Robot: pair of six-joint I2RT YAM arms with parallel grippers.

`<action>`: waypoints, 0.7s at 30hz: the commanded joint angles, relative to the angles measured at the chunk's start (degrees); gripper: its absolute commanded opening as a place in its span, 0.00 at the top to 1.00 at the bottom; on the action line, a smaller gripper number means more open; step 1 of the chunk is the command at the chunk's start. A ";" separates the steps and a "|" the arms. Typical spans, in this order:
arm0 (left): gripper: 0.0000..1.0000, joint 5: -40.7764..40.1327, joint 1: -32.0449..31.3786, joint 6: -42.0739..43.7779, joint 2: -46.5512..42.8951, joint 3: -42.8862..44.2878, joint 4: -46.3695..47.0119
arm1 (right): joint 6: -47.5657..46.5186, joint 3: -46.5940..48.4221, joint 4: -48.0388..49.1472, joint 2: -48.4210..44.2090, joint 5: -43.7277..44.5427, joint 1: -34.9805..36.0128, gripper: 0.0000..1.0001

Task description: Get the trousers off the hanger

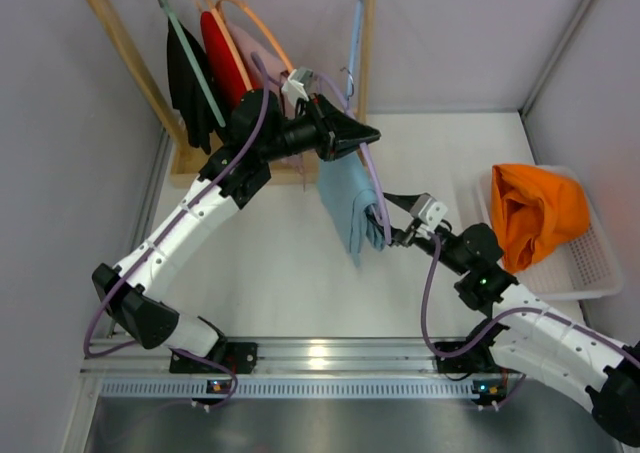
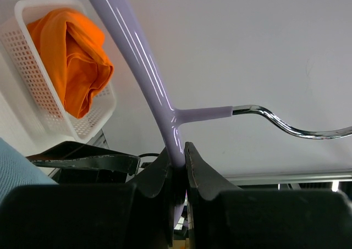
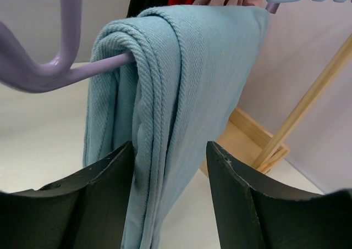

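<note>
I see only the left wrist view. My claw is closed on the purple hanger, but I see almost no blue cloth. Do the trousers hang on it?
Observer: Yes. The right wrist view shows the trousers folded over the lower bar of the hanger.
Operator: And where is the right claw?
Observer: The right claw is open, with one finger between the two hanging layers of the trousers and the other outside.
Operator: Is the rack close to my claw?
Observer: Yes. In the top view the wooden rack stands just behind the left claw, with other garments hanging on it.
</note>
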 commanded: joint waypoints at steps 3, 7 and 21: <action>1.00 0.59 0.13 -0.90 -5.11 2.94 12.91 | -0.68 2.96 7.72 2.62 1.93 0.86 0.47; 1.00 0.77 0.13 -0.47 -5.37 3.02 12.91 | -0.59 3.48 7.28 2.53 2.72 0.86 0.60; 1.00 0.68 0.21 2.61 -7.65 -2.77 12.91 | 4.33 18.06 -5.97 -0.01 7.90 0.77 1.00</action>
